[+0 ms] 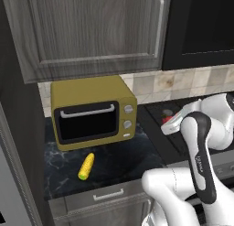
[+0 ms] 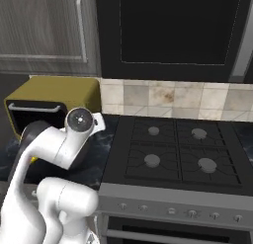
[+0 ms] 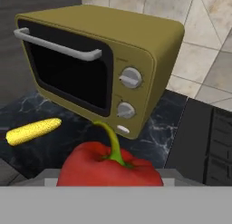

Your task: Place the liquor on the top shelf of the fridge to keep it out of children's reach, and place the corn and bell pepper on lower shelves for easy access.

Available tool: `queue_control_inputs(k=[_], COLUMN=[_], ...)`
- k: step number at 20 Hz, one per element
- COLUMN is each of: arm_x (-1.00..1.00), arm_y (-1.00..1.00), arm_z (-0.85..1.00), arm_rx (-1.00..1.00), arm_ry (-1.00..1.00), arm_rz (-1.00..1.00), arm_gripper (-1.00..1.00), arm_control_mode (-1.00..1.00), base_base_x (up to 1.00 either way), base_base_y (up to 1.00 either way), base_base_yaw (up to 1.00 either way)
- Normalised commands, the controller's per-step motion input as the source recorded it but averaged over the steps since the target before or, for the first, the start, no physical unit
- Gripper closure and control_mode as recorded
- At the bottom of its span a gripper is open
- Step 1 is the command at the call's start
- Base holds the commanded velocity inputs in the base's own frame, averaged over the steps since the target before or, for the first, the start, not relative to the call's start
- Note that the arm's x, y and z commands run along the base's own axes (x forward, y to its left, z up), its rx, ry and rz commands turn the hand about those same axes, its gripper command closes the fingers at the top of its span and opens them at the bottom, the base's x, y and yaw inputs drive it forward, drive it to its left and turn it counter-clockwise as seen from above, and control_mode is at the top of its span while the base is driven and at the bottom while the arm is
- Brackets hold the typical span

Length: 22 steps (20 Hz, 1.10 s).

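The red bell pepper (image 3: 108,166) with its green stem sits close under the hand camera, raised above the counter, and my gripper (image 1: 167,121) is shut on it. In the left base view the bell pepper (image 1: 167,113) is a small red patch at the hand, over the stove's left edge. The yellow corn (image 1: 86,166) lies on the dark marble counter in front of the toaster oven; in the hand view the corn (image 3: 34,131) is down to the left of the pepper. The liquor and the fridge's shelves are out of view.
A yellow toaster oven (image 1: 91,110) stands at the back of the counter (image 1: 123,161) against the tiled wall. A black gas stove (image 2: 178,154) lies to its right. Dark wood cabinets (image 1: 91,28) hang overhead. A dark grey panel (image 1: 9,188) borders the counter's left.
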Motion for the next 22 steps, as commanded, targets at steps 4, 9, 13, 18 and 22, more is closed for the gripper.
queue_control_inputs(k=[4, 9, 13, 18, 22], arm_x=[-0.34, -0.36, -0.38, -0.27, 0.00], arm_y=[0.00, 0.00, 0.00, 0.00, 0.00], arm_z=[0.65, 0.28, 0.06, 0.00, 0.00], arm_rx=[-0.07, -0.09, -0.08, -0.05, 0.00], arm_ry=[0.00, 0.00, 0.00, 0.00, 0.00], arm_rz=[0.00, 0.00, 0.00, 0.01, 0.00], arm_gripper=[1.00, 1.00, 1.00, 1.00, 1.00], arm_control_mode=[-1.00, -1.00, -1.00, 1.00, 1.00], base_base_x=[0.00, 0.00, 0.00, -0.26, -0.79], base_base_y=[0.00, 0.00, 0.00, 0.00, 0.00], base_base_yaw=[0.00, 0.00, 0.00, 0.03, 0.27])
